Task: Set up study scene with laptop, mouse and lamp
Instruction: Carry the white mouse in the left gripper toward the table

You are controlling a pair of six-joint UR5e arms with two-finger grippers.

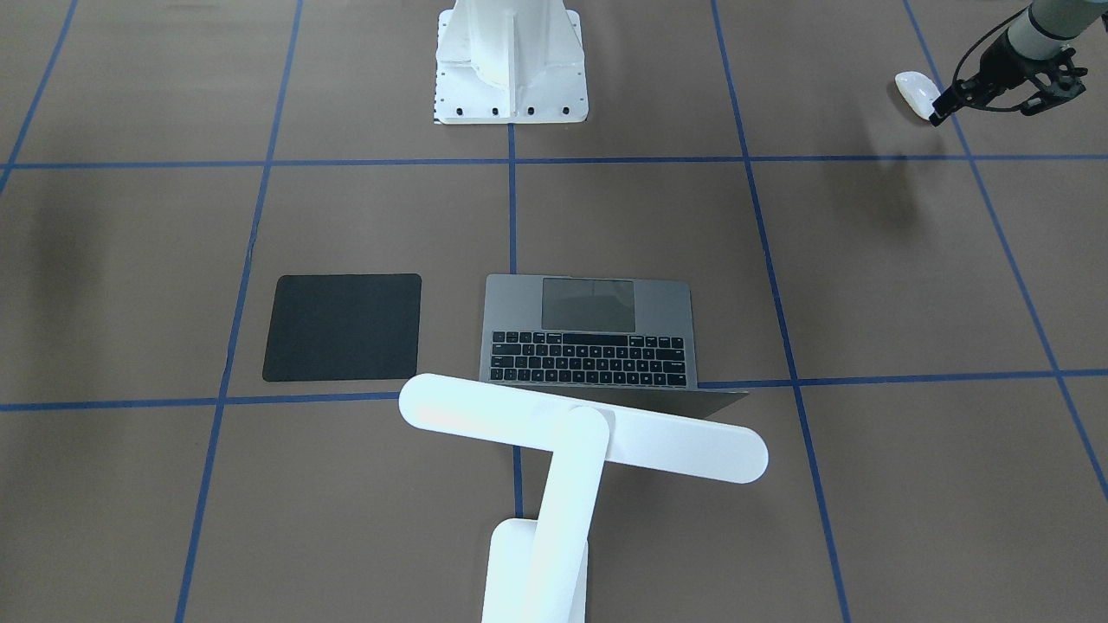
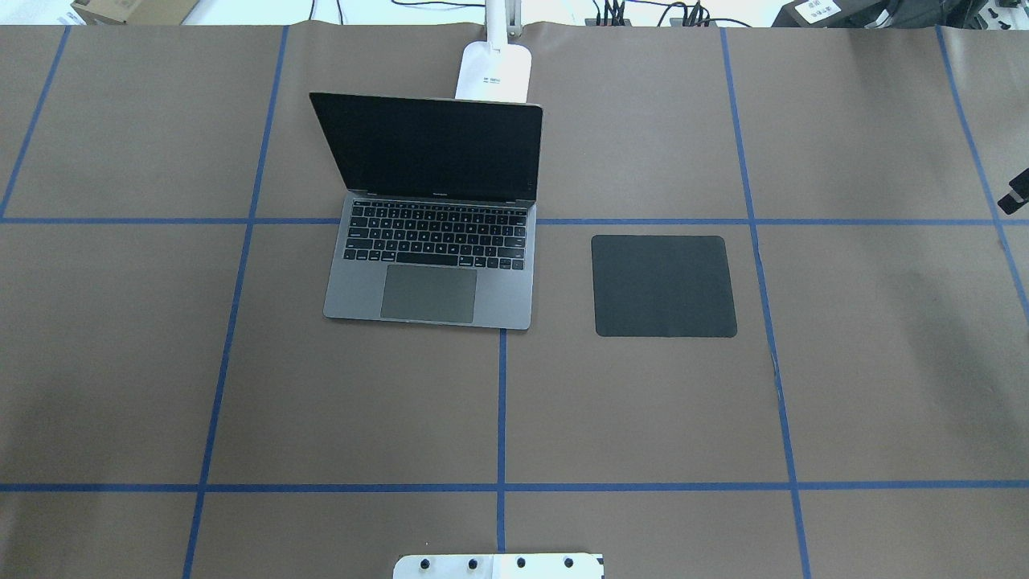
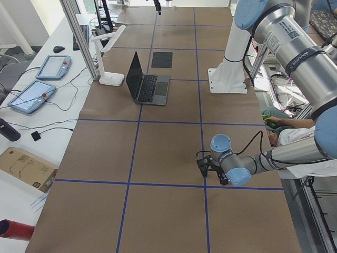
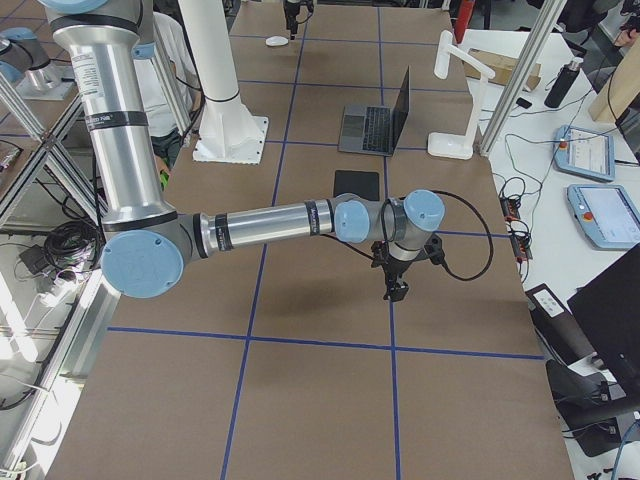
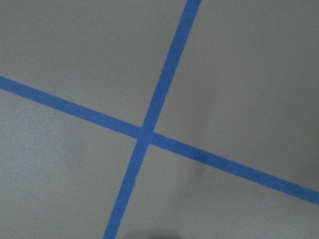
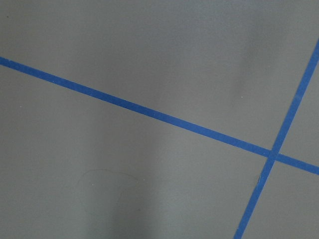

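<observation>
Left gripper [image 1: 937, 115] hangs just beside the mouse [image 1: 917, 92] on the tabletop [image 1: 866, 285], right gripper [image 4: 396, 291] well apart; whether either is open or closed I cannot tell. Laptop [image 1: 589, 333] and lamp [image 1: 567, 493] stand far from both.

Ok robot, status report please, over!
Left gripper beside the mouse, can't tell if open. Right gripper over bare table. Laptop open, lamp behind it. Black mat has nothing on it.
</observation>
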